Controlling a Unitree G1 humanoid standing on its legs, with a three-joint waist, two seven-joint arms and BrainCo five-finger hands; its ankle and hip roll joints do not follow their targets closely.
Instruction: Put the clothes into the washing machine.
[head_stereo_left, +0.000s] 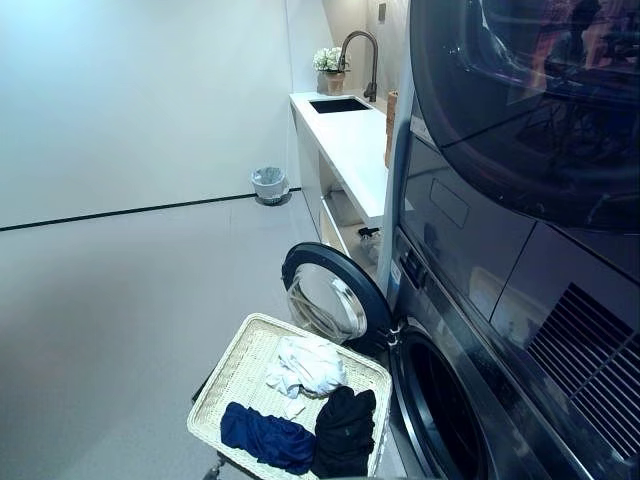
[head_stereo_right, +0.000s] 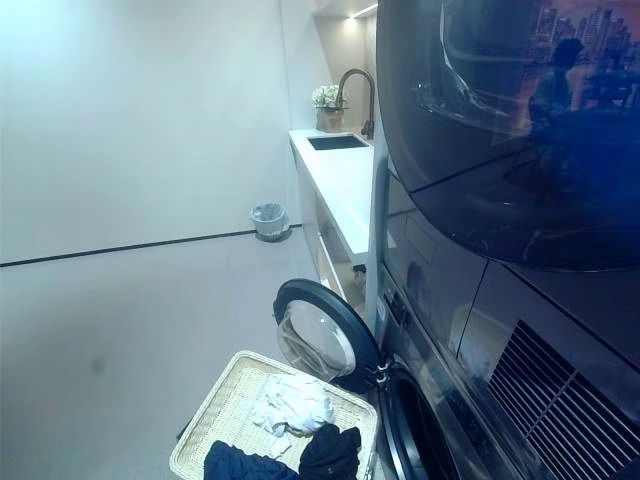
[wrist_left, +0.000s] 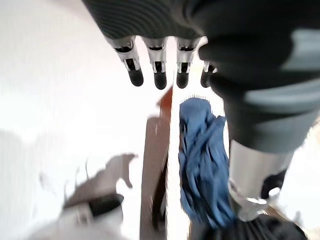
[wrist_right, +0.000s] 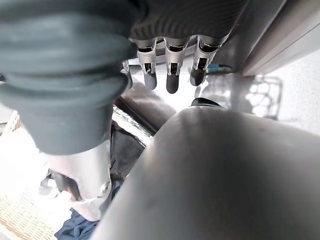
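- Pale grey floor (head_stereo_left: 120, 300) across a white-walled room, with a dark line along the foot of the far wall.
- Small waste bin (head_stereo_left: 268, 184) on the floor against that wall, lined with a light bag.
- White table (head_stereo_left: 350, 150) along the right side, carrying a dark sink (head_stereo_left: 339, 104) with a curved tap (head_stereo_left: 362, 52) and a pot of pale flowers (head_stereo_left: 329, 66) at the far end.
- Dark washing machine (head_stereo_left: 470, 300) at the right, just past the table, its round door (head_stereo_left: 335, 297) swung open sideways and the drum opening (head_stereo_left: 443, 415) dark inside.
- Woven laundry basket (head_stereo_left: 240, 365) on the floor right beside the open door.
- Clothes all in the basket: a white garment (head_stereo_left: 308, 365) on the far side, a blue garment (head_stereo_left: 266, 437) and a black garment (head_stereo_left: 345, 430) side by side on the near side.
- Left hand (wrist_left: 157, 70) seen in its wrist view above the blue garment, fingers straight and relaxed, holding nothing.
- Right hand (wrist_right: 170, 75) seen in its wrist view near the machine front, fingers straight and loose, nothing in them.
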